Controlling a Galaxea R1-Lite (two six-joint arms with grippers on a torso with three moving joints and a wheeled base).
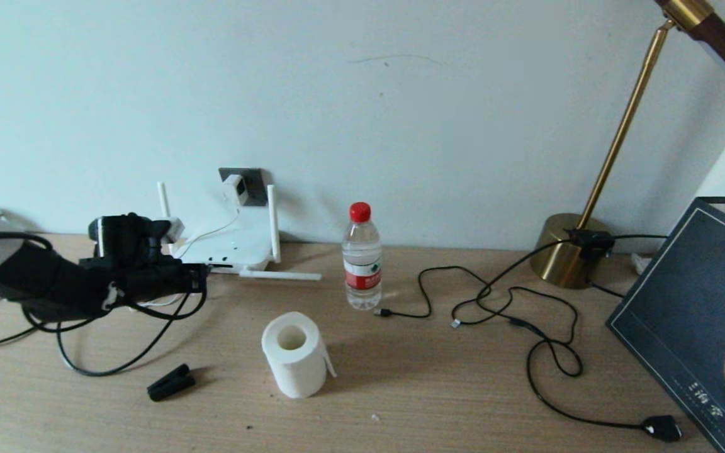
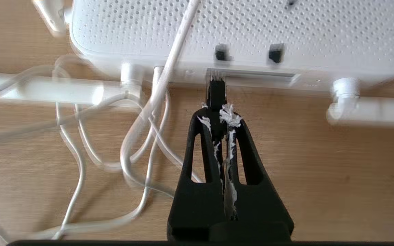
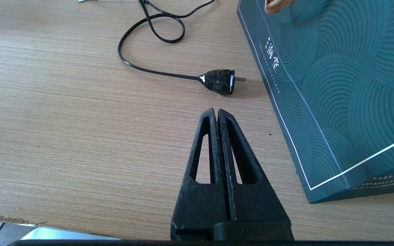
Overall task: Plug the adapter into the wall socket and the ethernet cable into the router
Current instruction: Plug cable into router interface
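At the head view's nine o'clock, the left gripper (image 2: 217,114) has its jaws pinching the light, fragile-clipped ethernet cable (image 2: 216,94) by its stiff connector body, tip at the router (image 2: 238,34) port; the right gripper (image 3: 217,114), jaws pressed together, idles.

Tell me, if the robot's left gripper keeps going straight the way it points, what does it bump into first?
The router. The left gripper is shut on the ethernet cable, whose tip is already at the port strip on the router's edge, so the plug probably meets it first.
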